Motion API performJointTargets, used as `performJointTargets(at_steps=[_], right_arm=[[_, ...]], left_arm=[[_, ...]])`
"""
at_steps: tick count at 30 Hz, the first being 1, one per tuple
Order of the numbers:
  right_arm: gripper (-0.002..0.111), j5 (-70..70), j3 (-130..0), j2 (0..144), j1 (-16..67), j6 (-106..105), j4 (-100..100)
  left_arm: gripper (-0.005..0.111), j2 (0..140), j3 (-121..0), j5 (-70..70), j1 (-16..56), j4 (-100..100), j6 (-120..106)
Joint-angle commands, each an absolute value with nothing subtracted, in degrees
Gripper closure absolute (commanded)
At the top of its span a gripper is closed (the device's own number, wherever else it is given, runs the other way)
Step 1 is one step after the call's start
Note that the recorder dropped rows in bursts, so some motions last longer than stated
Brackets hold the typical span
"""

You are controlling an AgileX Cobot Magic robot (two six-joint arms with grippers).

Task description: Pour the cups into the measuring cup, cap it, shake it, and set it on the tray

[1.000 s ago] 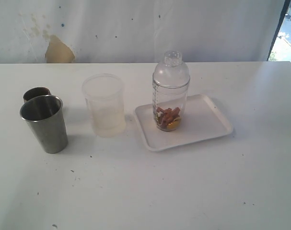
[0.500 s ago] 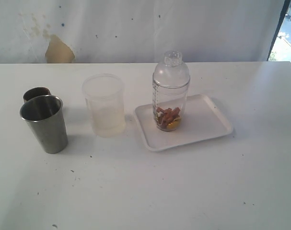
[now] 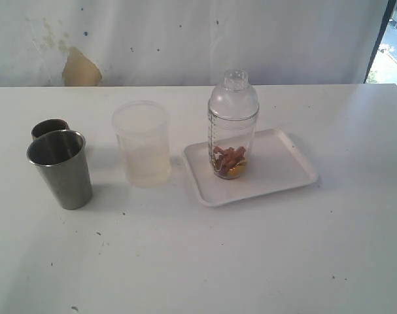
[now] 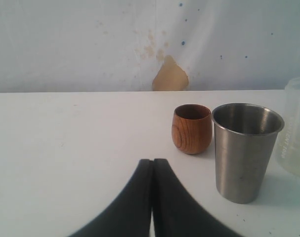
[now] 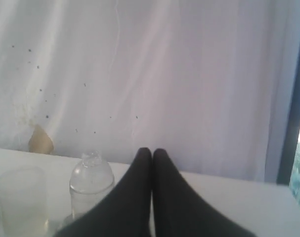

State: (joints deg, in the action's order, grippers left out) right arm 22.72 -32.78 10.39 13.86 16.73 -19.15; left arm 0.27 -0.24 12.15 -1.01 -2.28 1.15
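Left jaws: pressed together, empty. Right jaws: likewise together, empty. White bench point(image 3: 218, 261). Steel tumbler point(image 3: 59, 167), upright, at the exterior view's left. White tray point(image 3: 283, 170), right of middle. Frosted tub point(image 3: 142, 144), between tumbler and tray. Measuring cup point(image 3: 233, 127), capped, upright on the tray, brown and yellow pieces inside. Brown wooden cup point(image 3: 50, 127), just behind the tumbler.

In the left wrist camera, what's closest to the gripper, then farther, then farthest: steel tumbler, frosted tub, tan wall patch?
From the left gripper:
1. Steel tumbler, beside the wooden cup.
2. Frosted tub, past the tumbler.
3. Tan patch, on the back wall.
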Motion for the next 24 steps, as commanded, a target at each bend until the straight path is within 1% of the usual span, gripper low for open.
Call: performJointTargets(at_steps=[1, 4, 7, 15, 18, 20, 24], right_arm=[[0.108, 16.1, -26.44, 6.05, 13.66, 2.29, -14.18], [0.108, 15.5, -21.82, 2.94, 13.44, -1.66, -12.62], [0.108, 11.14, -16.47, 0.0, 11.5, -1.66, -11.99], [0.108, 0.34, -5.28, 0.0, 6.17, -7.94, 0.34], [0.108, -3.46, -0.84, 0.0, 4.56, -7.93, 0.63], [0.108, -3.45, 0.0, 0.0, 3.97, -7.69, 0.63], [0.108, 5.27, 0.0, 0.0, 3.07, -7.68, 0.63]], left_arm=[[0.107, 0.0, 0.0, 11.68, -0.91, -1.75, 1.19], [0.107, 0.0, 0.0, 11.68, -0.91, -1.75, 1.19], [0.107, 0.0, 0.0, 11.68, -0.91, -1.75, 1.19], [0.107, 0.0, 0.0, 11.57, -0.91, -1.75, 1.19], [0.107, 0.0, 0.0, 11.57, -0.91, -1.75, 1.19], [0.107, 0.0, 0.0, 11.57, -0.91, -1.75, 1.19], [0.107, 0.0, 0.0, 11.57, -0.91, -1.75, 1.19]])
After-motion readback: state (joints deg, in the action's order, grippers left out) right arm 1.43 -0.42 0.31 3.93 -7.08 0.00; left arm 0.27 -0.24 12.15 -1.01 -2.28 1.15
